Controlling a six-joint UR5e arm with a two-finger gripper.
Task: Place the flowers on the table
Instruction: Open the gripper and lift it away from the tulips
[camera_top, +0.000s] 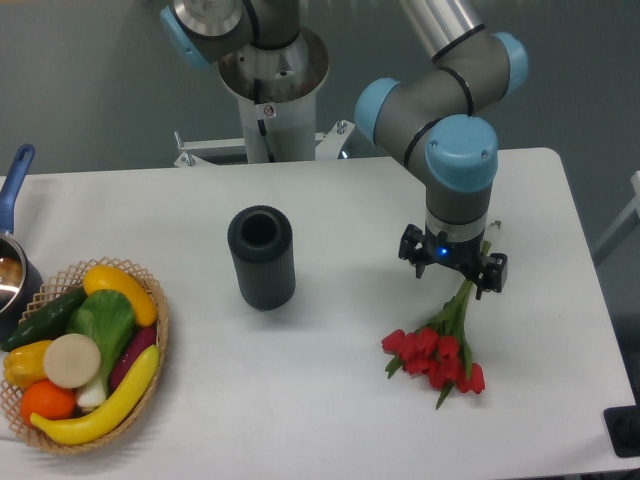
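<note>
Camera view, fixed: flowers are seen lying on white bench, red buds toward front edge, stems running up under end effector. End effector is set over stem ends; whether fingers are apart or clamped on stems can't be told, wrist blocks them. Placement judged nearly done, bunch appears bench-supported. Dark cylinder well apart to the side; veg basket at far bench end
</note>
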